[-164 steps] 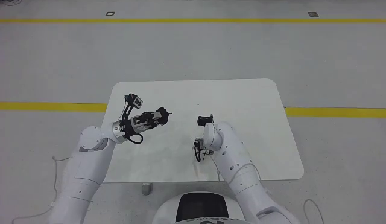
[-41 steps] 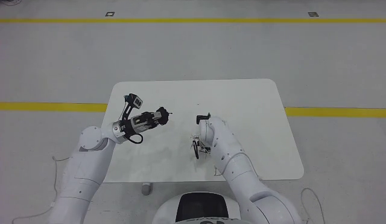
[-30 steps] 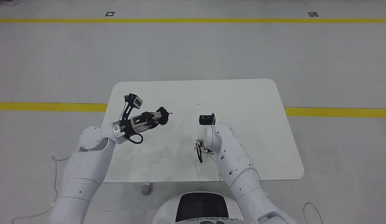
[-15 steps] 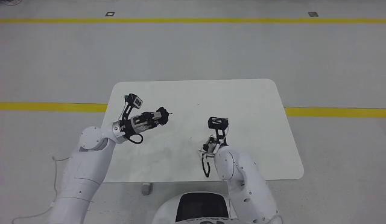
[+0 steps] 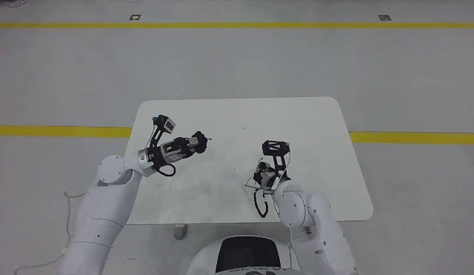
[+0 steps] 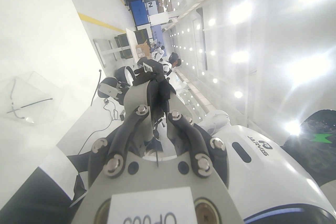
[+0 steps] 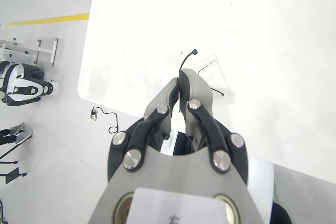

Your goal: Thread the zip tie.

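White bench (image 5: 311, 119) with rounded corners, top scuffed grey in places. It stands on a pale grey floor (image 5: 237, 60) crossed by yellow lines (image 5: 237, 25). The left wrist view has blue racks (image 6: 137, 9) far off, plus rows of ceiling lights (image 6: 240, 57). A floor socket (image 7: 93, 113) with a looped black cable sits just off the bench edge.

Right hand (image 7: 178, 78) hangs over the front-middle of the bench, fingers pinched tight on a black zip tie (image 7: 187, 58). The tie pokes past the fingertips and curves up to its square head. Clear tray (image 7: 219, 70) lies on the bench just beyond that hand, with loose black ties (image 6: 31, 103) inside.

Left hand (image 6: 155, 86) is raised over the left part of the bench, well apart from the right hand, fingers pressed together. A thin black strip (image 6: 157, 156) runs back between the finger bases. Cannot tell what it is or whether it is gripped.

Writing: white printed label on each wrist plate (image 7: 178, 209), cut off at the edge. There is dark lettering on the robot's white shell between the arms, a green mark (image 6: 319, 138) on a dark part beside it, and a small lettered sign (image 6: 150, 5) among the racks.
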You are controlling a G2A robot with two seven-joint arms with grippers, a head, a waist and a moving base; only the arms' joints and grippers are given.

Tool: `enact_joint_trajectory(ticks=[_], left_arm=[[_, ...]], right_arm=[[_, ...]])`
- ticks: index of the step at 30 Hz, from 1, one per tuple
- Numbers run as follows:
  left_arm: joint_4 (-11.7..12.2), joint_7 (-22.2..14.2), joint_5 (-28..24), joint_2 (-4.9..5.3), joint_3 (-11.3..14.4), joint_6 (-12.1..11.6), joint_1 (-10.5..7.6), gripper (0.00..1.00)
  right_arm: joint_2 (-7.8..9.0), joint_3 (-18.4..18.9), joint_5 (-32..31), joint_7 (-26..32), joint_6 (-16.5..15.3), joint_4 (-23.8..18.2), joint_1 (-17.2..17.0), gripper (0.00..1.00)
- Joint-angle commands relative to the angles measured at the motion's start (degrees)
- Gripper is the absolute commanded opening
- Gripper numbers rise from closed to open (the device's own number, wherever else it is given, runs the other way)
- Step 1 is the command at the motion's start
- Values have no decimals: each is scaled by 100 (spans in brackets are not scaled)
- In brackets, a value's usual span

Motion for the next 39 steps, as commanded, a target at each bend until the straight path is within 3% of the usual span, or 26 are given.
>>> enact_joint_trajectory(ticks=[1,4,9,13,18,25,39], left_arm=[[0,0,0,0,0,0,0,0],[0,0,0,0,0,0,0,0],[0,0,0,0,0,0,0,0],[0,0,0,0,0,0,0,0],[0,0,0,0,0,0,0,0],[0,0,0,0,0,0,0,0],[0,0,0,0,0,0,0,0]], right_arm=[[0,0,0,0,-1,0,0,0],[21,109,294,-270,-186,57,-43,0],[159,641,951,-686,-1342,-78,-339,0],[256,1007,1382,-999,-2084,-45,-478,0],[371,1310,1921,-1074,-2991,161,-432,0],[688,1114,2736,-677,-3057,206,-45,0],[1666,489,4727,-146,-3057,462,763,0]])
